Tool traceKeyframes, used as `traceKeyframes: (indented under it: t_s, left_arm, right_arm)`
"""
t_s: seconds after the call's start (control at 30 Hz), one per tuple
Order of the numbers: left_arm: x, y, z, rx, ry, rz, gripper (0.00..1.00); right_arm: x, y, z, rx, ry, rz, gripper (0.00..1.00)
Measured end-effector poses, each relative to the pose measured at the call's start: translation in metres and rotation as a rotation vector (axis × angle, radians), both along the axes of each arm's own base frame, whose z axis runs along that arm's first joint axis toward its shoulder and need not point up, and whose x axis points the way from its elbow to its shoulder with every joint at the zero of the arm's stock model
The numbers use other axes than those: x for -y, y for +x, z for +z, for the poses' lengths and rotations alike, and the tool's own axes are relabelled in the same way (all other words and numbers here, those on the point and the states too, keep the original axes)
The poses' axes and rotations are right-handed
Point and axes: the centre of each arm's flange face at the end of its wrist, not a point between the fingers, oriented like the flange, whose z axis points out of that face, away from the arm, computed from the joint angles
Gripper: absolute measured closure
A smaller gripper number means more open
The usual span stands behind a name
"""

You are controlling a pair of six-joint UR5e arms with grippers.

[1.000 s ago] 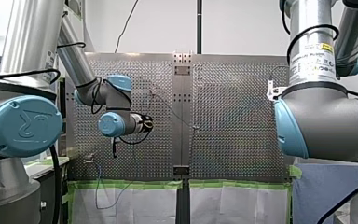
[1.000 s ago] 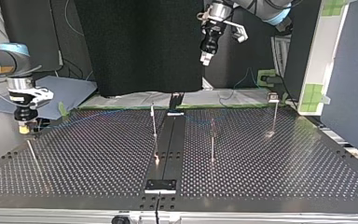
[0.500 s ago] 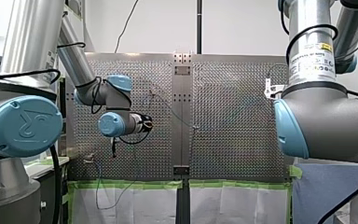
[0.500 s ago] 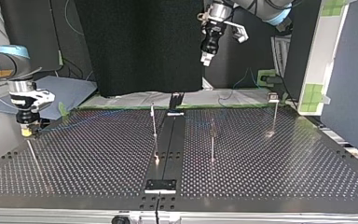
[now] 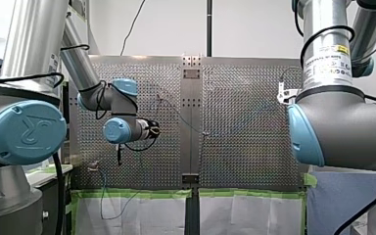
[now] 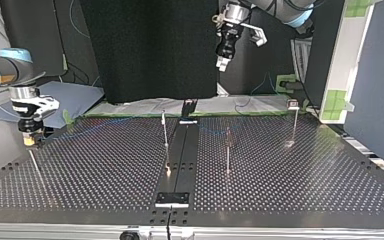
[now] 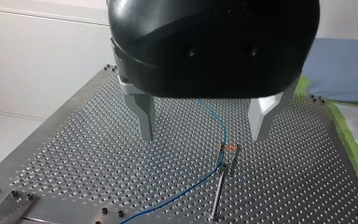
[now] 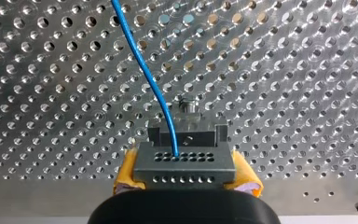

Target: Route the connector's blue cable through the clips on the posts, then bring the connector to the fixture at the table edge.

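At the table's edge, my right hand is clamped on the grey connector. Its yellow pads barely peek out, and a block behind is mostly covered. The blue cable runs off to a post's clip, too small to read. Farther off, my left hand hangs high, fingers apart.
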Motion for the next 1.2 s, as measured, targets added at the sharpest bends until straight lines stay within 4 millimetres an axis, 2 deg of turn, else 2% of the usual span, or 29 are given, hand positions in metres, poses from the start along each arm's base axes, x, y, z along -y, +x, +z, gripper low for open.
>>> traceKeyframes:
  t_s: [1.2]
  left_arm:
    - [-0.0039, 0.0054, 0.0005, 0.001, 0.005, 0.014, 0.00]
  right_arm:
    - [0.0090, 0.0024, 0.0007, 0.001, -0.008, 0.031, 1.00]
